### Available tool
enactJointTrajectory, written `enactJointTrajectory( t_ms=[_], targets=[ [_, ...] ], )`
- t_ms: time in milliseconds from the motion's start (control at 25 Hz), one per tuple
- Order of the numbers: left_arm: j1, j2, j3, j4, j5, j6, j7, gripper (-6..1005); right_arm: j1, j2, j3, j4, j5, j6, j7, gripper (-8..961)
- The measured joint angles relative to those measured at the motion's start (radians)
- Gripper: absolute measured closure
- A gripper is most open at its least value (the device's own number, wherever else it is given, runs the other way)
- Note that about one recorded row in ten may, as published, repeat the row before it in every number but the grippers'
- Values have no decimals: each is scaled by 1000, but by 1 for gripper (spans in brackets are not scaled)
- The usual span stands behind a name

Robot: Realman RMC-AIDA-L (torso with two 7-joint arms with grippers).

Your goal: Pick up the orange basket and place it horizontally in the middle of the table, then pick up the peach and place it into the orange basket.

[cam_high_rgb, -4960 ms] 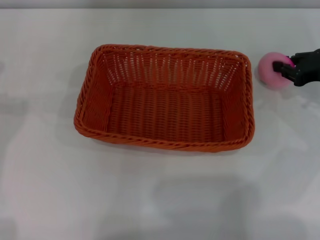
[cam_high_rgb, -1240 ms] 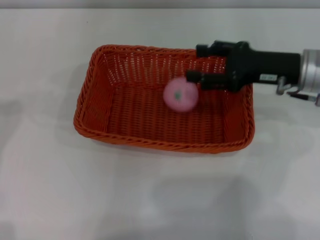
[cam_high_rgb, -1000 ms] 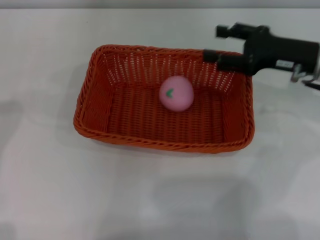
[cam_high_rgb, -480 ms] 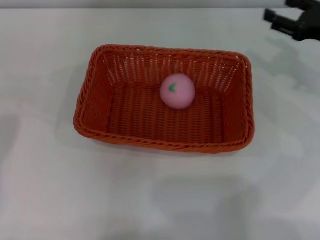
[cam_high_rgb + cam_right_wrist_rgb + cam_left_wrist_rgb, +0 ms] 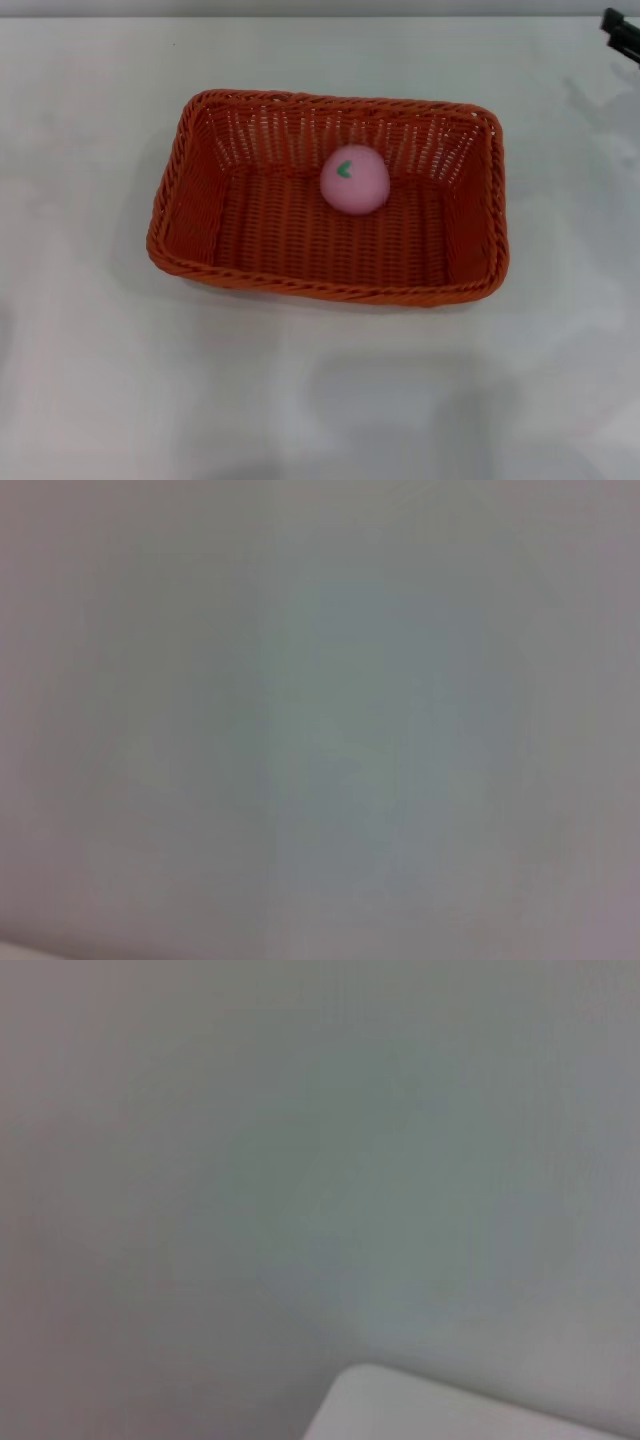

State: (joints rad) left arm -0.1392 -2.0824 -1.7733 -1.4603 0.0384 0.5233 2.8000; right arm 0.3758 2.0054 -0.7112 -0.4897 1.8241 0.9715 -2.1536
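Peach (image 5: 354, 180) is sitting inside the orange basket (image 5: 328, 194), resting on the woven floor toward the 12 o'clock wall and slightly to the 1 o'clock side of the floor's centre; a small green leaf mark is facing upward on its pale-pink skin, and nothing is gripping it. Orange basket is lying on the table (image 5: 100, 380) with its long sides running from 9 o'clock to 3 o'clock, its braided rim is running all the way round, and its sloping walls are showing open weave along the 12 o'clock side; it is occupying the middle of the head view, a little toward 12 o'clock.

Right gripper (image 5: 622, 30) is showing only as a dark tip at the 2 o'clock corner of the head view, well apart from the basket; whether its fingers are apart or together cannot be told from so small a part. Left gripper is appearing in no view.

Both wrist views are showing only a plain pale surface, with a lighter patch at one edge of the left wrist view; no writing, label or brand mark is readable on any item.
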Motion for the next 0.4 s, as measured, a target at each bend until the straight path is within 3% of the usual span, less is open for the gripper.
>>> enactJointTrajectory(
  t_ms=[240,400],
  targets=[
    [63,-2,31,115,-4,-311,-21,376,-6,-1,18,100,211,-43,-184,151],
    [69,-2,32,247,-6,-519,-26,376,4,0,113,185,281,-43,-308,151]
  ],
)
